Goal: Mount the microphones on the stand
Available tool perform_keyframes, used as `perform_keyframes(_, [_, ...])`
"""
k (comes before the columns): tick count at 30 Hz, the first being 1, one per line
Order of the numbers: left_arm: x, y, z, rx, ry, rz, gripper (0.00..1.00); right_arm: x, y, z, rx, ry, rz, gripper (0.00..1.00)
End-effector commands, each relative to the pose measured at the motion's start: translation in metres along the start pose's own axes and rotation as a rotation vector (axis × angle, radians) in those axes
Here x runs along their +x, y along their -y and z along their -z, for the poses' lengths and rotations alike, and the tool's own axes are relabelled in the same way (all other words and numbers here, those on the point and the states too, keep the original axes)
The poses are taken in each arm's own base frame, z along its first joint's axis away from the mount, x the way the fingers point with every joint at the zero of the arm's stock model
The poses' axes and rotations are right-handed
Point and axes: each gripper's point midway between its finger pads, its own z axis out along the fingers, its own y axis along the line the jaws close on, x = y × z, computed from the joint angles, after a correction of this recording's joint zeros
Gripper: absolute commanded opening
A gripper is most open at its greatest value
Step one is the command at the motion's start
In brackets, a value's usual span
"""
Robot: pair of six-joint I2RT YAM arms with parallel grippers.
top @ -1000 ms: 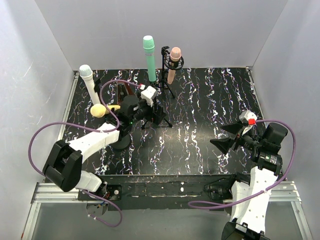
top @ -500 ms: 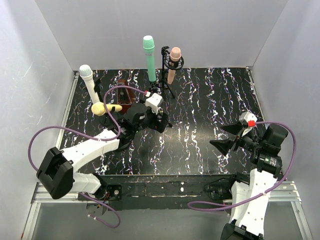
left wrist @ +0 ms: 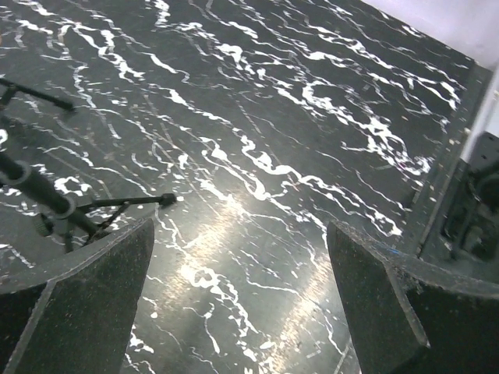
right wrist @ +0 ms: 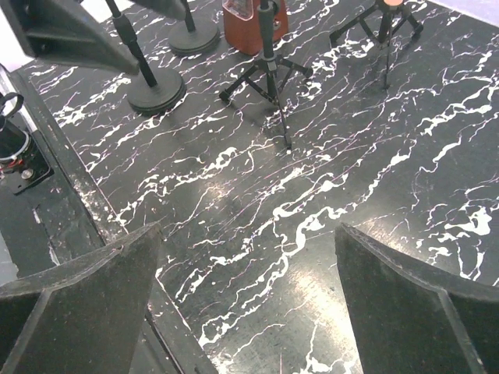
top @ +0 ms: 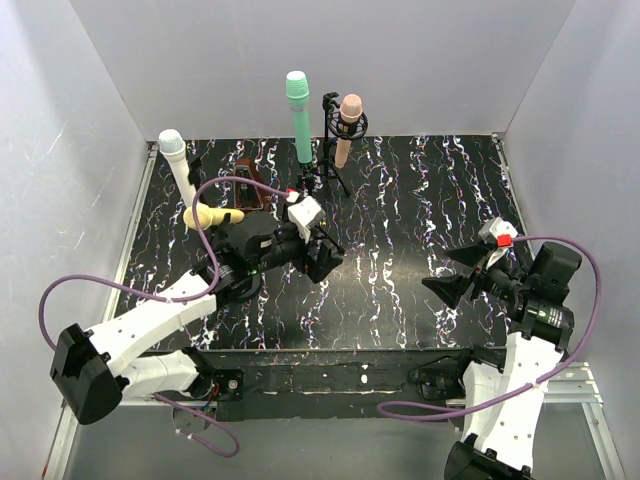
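Note:
Several microphones stand at the back left in the top view. The teal-green one (top: pixel 297 112) is upright on a tripod stand (top: pixel 309 178). The peach-pink one (top: pixel 348 126) sits in a ring holder on another stand. The white one (top: pixel 179 168) leans at the far left, and the yellow one (top: pixel 203 216) lies low and tilted below it. My left gripper (top: pixel 326 258) (left wrist: pixel 242 304) hovers over bare tabletop just right of the stands, open, nothing between its fingers. My right gripper (top: pixel 449 278) (right wrist: pixel 249 300) hangs open and empty at the right front.
A brown triangular block (top: pixel 250 190) (right wrist: pixel 253 22) stands among the stands. In the right wrist view a tripod (right wrist: pixel 267 74) and two round stand bases (right wrist: pixel 156 95) are spread on the black marbled table (top: pixel 400 230). A tripod leg (left wrist: pixel 117 204) lies close to my left finger. Grey walls enclose three sides.
My left arm has swung away from the stands, toward the table's front, its gripper staying open. The right arm has barely shifted.

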Motion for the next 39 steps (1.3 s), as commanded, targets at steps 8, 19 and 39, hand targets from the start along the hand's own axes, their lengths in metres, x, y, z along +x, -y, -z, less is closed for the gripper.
perform_keyframes(8, [-0.035,0.072,0.056,0.238,0.074,-0.069,0.93,-0.029,0.013,0.022,0.25,-0.078,-0.001,0.98])
perform_keyframes(19, [0.003,0.104,0.096,0.263,-0.002,0.055,0.98,-0.046,0.046,0.047,0.62,0.01,-0.269,0.98])
perform_keyframes(39, [0.045,0.117,0.102,0.294,-0.103,0.118,0.98,-0.049,0.058,0.063,0.764,0.034,-0.284,0.98])
